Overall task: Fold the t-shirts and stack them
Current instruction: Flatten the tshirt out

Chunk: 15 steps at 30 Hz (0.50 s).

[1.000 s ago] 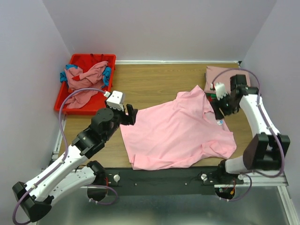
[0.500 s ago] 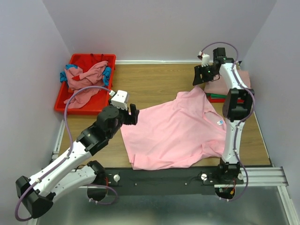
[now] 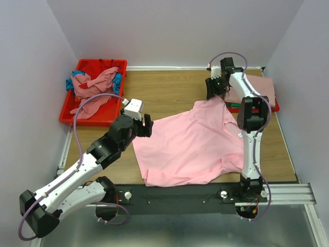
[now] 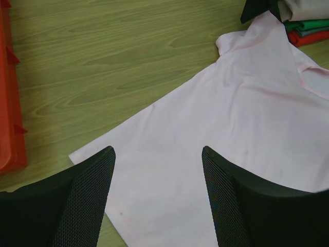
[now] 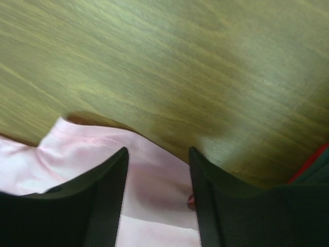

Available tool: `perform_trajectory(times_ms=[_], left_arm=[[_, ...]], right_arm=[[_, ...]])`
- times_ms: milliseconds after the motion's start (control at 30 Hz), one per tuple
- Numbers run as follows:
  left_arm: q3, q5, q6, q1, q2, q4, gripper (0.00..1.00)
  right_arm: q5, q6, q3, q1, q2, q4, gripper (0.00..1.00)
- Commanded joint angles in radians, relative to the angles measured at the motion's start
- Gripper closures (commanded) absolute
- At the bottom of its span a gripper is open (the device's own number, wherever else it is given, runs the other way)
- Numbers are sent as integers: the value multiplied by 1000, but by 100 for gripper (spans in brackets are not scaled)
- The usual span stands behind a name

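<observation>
Pink t-shirt (image 3: 190, 144) lies spread flat in the middle of the bench (image 3: 169, 90), not yet folded.

Change over the last second: the right gripper (image 3: 214, 90) has left the shirt's right side, swung away and down, and now sits at the far sleeve tip, just beside the folded stack (image 3: 257, 86). Its jaws have drawn in somewhat. The wrist view shows them still apart, straddling the sleeve hem, with no cloth pinched.

Left gripper (image 3: 146, 125) has only crept forward. Its jaws are wide and hold nothing, poised over the shirt's left corner.

Reading: both arms are setting up corner grasps, and the fold itself has not begun.

Containers:
- Red bin (image 3: 68, 112), far left, holds a tangle of dusty rose and teal shirts (image 3: 95, 82), unfolded.
- The stack at far right has dusty rose on top, with green and red layers beneath.
</observation>
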Motion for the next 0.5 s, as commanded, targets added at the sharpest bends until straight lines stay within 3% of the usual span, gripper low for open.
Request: perform_trajectory(times_ms=[0, 167, 267, 333, 467], left_arm=[[-5, -32, 6, 4, -20, 4, 24], [-5, -32, 6, 4, -28, 5, 24], [-4, -31, 4, 4, -32, 7, 24], [-5, -31, 6, 4, -34, 5, 24], [-5, -34, 6, 4, -35, 4, 24]], right_arm=[[89, -5, -67, 28, -45, 14, 49], [72, -15, -130, 51, -73, 16, 65], [20, -40, -181, 76, -99, 16, 86], [-41, -52, -194, 97, -117, 16, 96], [-121, -112, -216, 142, -203, 16, 100]])
